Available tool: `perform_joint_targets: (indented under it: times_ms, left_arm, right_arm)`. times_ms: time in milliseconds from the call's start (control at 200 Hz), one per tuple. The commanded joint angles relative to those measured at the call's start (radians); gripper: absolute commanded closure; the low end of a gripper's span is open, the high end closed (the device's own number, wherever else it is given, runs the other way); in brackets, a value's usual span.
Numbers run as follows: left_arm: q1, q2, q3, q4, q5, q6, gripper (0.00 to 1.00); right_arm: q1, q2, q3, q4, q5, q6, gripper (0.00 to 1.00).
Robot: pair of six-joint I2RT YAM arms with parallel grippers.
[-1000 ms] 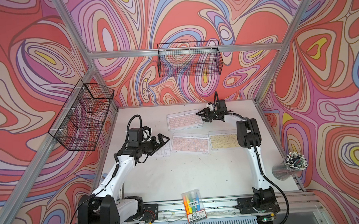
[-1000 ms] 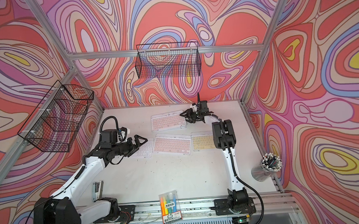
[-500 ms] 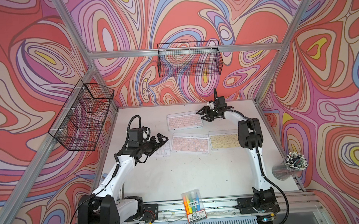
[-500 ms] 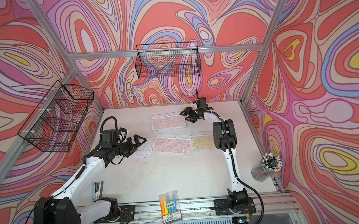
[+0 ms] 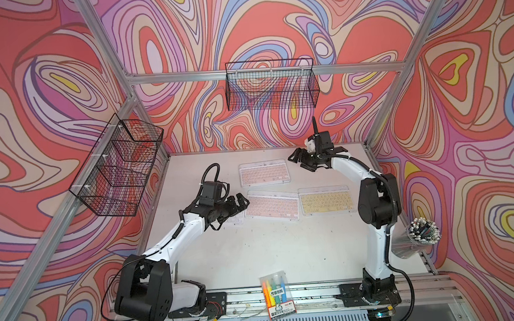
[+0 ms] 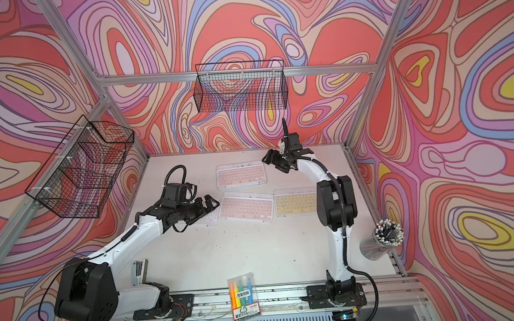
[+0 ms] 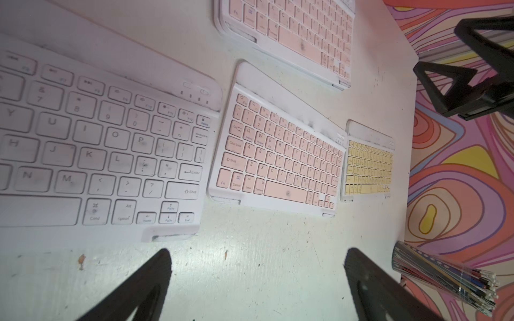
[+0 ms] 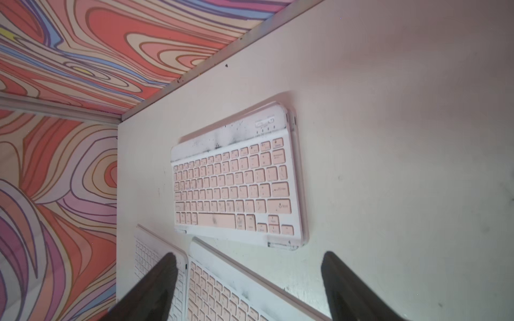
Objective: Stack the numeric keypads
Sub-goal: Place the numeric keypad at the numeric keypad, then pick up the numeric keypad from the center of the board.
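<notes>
Pink keys on a clear white frame mark your landmark: the centre pink keypad lies flat on the white table, slightly skewed. Take everything else from it.

The yellow keypad lies just beside it on the right arm's side, with a narrow gap between them. The white keypad lies just beside it on the left arm's side. In both top views your left gripper hangs over that white one and hides most of it. The far pink keypad lies beyond the landmark toward the back wall, apart from it. In the right wrist view its frame edge looks doubled, but you cannot tell whether more lies under it. The four you can see lie side by side, none plainly on another.

Your left gripper has its jaws spread wide with nothing between them; the left wrist view shows bare table between the fingers. Your right gripper hangs above the table beyond the landmark, off the far pink keypad's corner on the right arm's side. Its jaws are wide too, empty and touching nothing.

Well apart from the landmark, toward the front rail, lies the marker pack. Past the yellow keypad, near the table's front corner, stands a clear cup of pens.
</notes>
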Motion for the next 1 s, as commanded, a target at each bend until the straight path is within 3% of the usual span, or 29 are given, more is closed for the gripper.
perform_joint_targets:
  times_ms: [0, 55, 90, 245, 351, 621, 706, 992]
  left_arm:
    - [-0.05, 0.019, 0.052, -0.006, -0.071, 0.042, 0.0]
    - [-0.066, 0.042, 0.072, -0.023, -0.093, 0.049, 0.0]
    - [-0.071, 0.058, 0.085, -0.032, -0.096, 0.055, 0.0]
    - [-0.078, 0.112, 0.122, -0.031, -0.097, 0.08, 0.01]
    - [-0.079, 0.148, 0.147, -0.022, -0.1, 0.086, 0.01]
    - [-0.095, 0.28, 0.231, -0.003, -0.088, 0.094, 0.02]
    - [-0.101, 0.311, 0.255, -0.003, -0.09, 0.096, 0.02]
    - [-0.112, 0.412, 0.319, -0.037, -0.099, 0.114, 0.02]
  right_arm:
    - [0.113, -0.057, -0.098, -0.07, 0.129, -0.077, 0.13]
    - [0.165, -0.107, -0.15, -0.066, 0.215, -0.083, 0.11]
    - [0.194, -0.13, -0.169, -0.08, 0.259, -0.081, 0.02]
    - [0.287, -0.229, -0.263, -0.112, 0.426, -0.022, 0.02]
    - [0.304, -0.242, -0.286, -0.13, 0.427, 0.011, 0.02]
    - [0.341, -0.223, -0.282, -0.239, 0.578, 0.118, 0.07]
    - [0.342, -0.207, -0.277, -0.268, 0.593, 0.151, 0.12]
    - [0.342, -0.18, -0.313, -0.239, 0.569, 0.202, 0.15]
